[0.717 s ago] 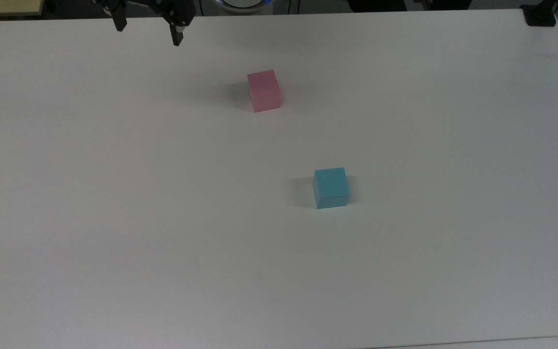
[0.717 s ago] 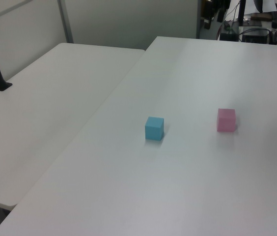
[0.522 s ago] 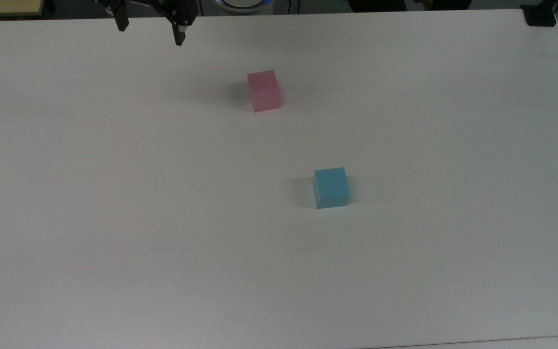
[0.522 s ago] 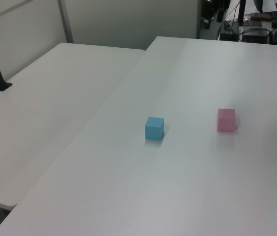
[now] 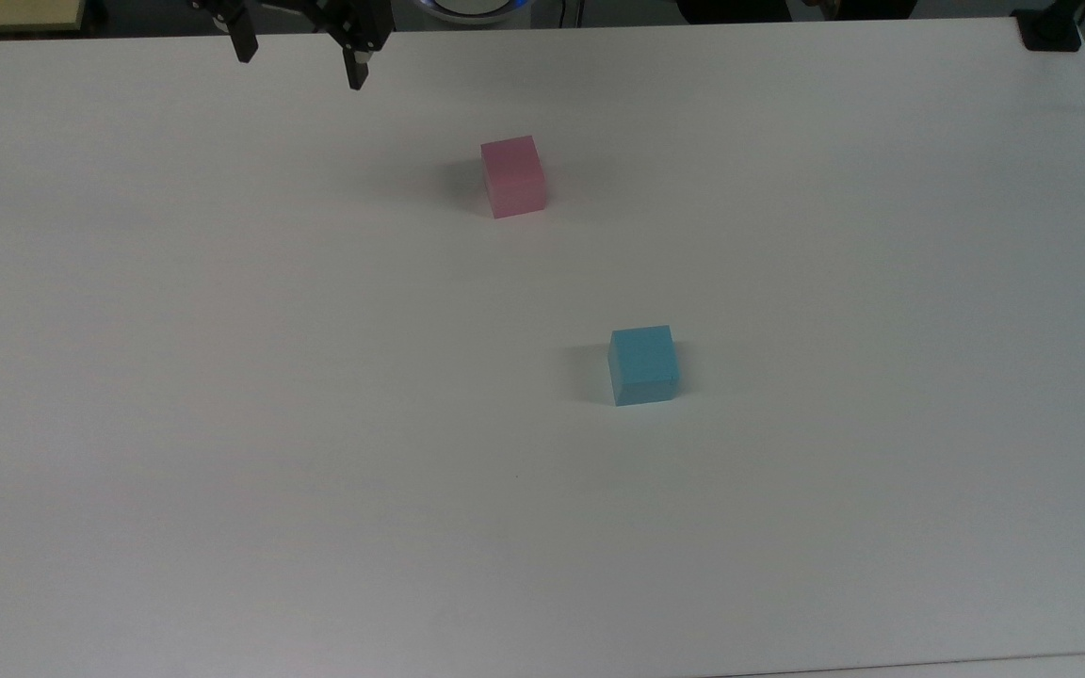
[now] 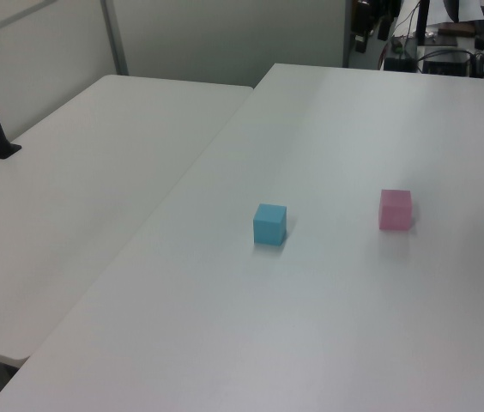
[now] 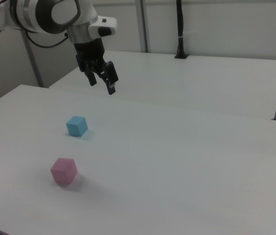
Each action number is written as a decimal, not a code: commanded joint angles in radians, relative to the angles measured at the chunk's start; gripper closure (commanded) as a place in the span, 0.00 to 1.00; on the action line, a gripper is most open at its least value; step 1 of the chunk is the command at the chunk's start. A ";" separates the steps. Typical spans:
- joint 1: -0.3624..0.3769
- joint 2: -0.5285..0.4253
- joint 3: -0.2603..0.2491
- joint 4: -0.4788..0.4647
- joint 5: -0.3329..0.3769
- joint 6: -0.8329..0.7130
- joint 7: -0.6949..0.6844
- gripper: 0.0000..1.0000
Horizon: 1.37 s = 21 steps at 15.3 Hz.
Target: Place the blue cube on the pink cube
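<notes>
While my tool (image 5: pixel 300 61) hangs spread and empty at the bench's (image 5: pixel 222 424) far edge, blue cube (image 5: pixel 642 364) sits mid-bench, apart from pink cube (image 5: pixel 512 175); a skewed descent could nudge either.

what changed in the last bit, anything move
The end effector slid a little toward the top view's right along the table's far edge, open and holding nothing. Nothing was taken hold of or let go. The blue cube and the pink cube stayed where they were, apart on the table.
</notes>
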 commanded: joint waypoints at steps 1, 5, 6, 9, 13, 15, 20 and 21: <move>0.011 -0.017 -0.001 -0.016 -0.016 -0.010 0.023 0.00; 0.011 -0.017 -0.001 -0.016 -0.016 -0.010 0.019 0.00; 0.011 -0.017 -0.001 -0.016 -0.016 -0.010 0.017 0.00; 0.011 -0.015 -0.001 -0.016 -0.016 -0.010 0.019 0.00; 0.011 -0.013 0.010 -0.016 -0.016 -0.010 0.019 0.00; 0.011 -0.013 0.011 -0.016 -0.016 -0.010 0.019 0.00; 0.011 -0.012 0.013 -0.016 -0.016 -0.010 0.020 0.00; 0.011 -0.012 0.013 -0.016 -0.016 -0.010 0.020 0.00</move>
